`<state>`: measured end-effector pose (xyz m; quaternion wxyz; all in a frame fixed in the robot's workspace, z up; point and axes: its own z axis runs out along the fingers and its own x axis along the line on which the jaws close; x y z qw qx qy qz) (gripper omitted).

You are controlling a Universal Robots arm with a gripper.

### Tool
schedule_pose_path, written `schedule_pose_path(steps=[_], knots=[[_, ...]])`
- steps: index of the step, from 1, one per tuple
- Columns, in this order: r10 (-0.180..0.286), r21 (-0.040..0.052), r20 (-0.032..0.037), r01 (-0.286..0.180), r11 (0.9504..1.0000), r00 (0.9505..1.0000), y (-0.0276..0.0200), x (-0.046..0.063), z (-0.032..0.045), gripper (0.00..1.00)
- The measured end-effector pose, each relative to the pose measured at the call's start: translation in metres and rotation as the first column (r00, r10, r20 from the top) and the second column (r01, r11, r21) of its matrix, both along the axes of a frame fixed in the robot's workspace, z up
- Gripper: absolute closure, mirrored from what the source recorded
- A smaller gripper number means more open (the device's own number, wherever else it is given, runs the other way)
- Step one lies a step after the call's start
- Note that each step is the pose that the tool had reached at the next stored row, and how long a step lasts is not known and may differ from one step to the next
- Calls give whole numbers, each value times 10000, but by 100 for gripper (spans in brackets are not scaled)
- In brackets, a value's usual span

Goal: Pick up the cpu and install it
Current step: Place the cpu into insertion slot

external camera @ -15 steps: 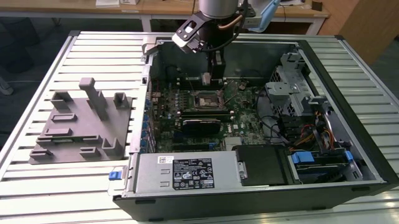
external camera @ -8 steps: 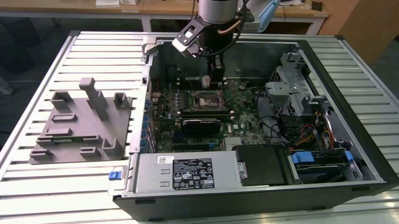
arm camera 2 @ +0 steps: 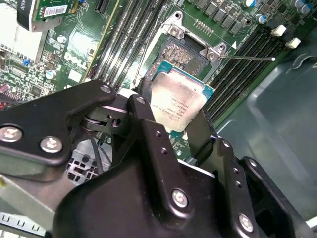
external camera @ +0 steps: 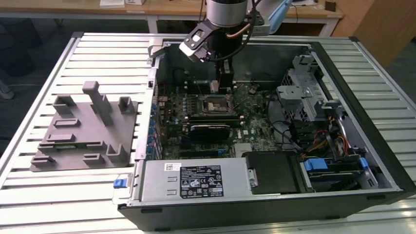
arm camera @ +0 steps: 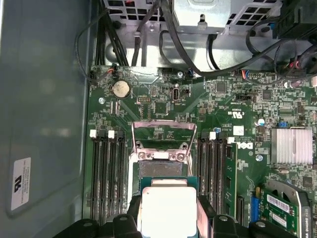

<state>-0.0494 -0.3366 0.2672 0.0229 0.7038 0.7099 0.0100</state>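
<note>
One cpu [arm camera 2: 179,100] sat pinched between the two black fingers [arm camera 2: 147,130] of the tool [arm camera 2: 173,119], its silvery top facing the camera in both wrist views. The tool [arm camera: 168,220] was closed on the cpu [arm camera: 168,208], gripping it by two opposite edges. The chip hung over one edge of the open socket [arm camera: 161,171] and covered part of it in the first wrist view, while the rest of the socket's pin field [arm camera 2: 179,52] lay bare. It was not lying in the socket; in the second wrist view it looked tilted against the board. The socket's metal frame [arm camera: 161,133] stood swung open beside the pin field. Dark memory slots [arm camera: 106,168] ran along both sides of the socket. Around them spread the green motherboard [arm camera: 237,99], with a round coin battery [arm camera: 121,89] and a ribbed silver heat sink [arm camera: 291,146]. In the exterior view the arm reached down into the open computer case [external camera: 383,161], the tool [external camera: 221,82] just above the socket [external camera: 217,105]. The case lay on its side on a slatted metal bench [external camera: 65,204]. A grey moulded block [external camera: 85,126] rested on the bench at the exterior view's left, just beside the case.
</note>
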Motion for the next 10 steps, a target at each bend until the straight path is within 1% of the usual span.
schedule_pose_path(steps=[3,7,10], knots=[[-1,1,0,1,10000,10000,2,-1,-47,47],[-2,31,1,2,10000,10000,2,-1,-91,47],[-1,35,0,1,10000,10000,2,-1,-128,47]])
